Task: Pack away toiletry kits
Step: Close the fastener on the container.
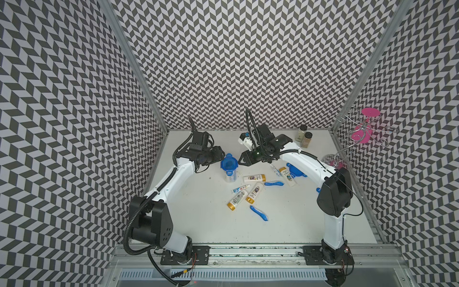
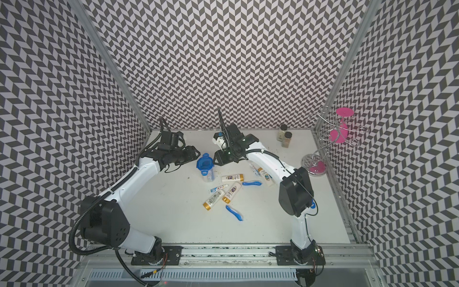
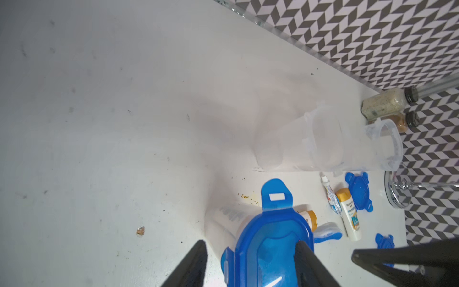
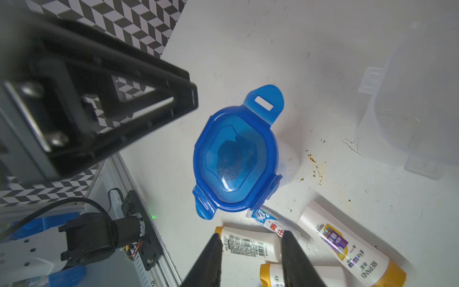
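Lidded cup (image 1: 228,166) upright on counter (image 1: 198,218) — arms flanking.
Left claw (image 3: 250,244) parted, empty, beside it; right claw (image 4: 250,234) narrower, empty, over gold-capped tubes (image 4: 248,246).

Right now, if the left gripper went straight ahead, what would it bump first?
Probably the blue lid on the clear cup, right in front of the left gripper; the gap is hard to judge.

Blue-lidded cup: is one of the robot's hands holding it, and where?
No, nothing is held. The left gripper hovers open over the blue lid of the cup without clamping it. The right gripper is open too, with nothing in it.
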Motion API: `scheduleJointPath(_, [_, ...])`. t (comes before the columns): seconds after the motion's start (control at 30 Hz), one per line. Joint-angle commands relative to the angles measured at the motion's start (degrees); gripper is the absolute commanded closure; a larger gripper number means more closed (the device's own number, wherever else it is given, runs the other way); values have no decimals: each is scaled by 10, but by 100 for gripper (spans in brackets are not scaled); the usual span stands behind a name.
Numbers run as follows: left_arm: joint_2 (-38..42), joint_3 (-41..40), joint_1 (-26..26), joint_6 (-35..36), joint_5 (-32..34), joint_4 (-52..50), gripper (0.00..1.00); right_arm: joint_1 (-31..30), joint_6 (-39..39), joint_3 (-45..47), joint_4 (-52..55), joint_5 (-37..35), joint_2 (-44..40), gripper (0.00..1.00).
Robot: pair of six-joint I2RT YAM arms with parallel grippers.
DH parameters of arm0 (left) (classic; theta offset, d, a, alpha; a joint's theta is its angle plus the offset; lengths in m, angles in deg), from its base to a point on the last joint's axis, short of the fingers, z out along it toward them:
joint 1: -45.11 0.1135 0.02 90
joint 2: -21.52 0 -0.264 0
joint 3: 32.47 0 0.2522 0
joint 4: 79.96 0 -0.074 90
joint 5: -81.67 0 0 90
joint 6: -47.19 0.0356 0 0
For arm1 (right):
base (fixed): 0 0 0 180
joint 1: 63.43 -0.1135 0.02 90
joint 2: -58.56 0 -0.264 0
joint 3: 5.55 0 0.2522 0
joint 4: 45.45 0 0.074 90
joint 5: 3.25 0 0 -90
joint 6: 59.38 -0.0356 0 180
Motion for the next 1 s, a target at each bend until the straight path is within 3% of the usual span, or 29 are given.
scheduleJointPath(0.0, [-37,25,2,26,46,-31,45,0,20,5,-3,-12,19,64])
scheduleJointPath(0.2, [-59,45,-9,33,96,-45,49,0,27,1,-10,-15,49,65])
scheduleJointPath(0.97, [24,-62,-34,-1,78,-56,50,7,20,-141,-25,18,154,65])
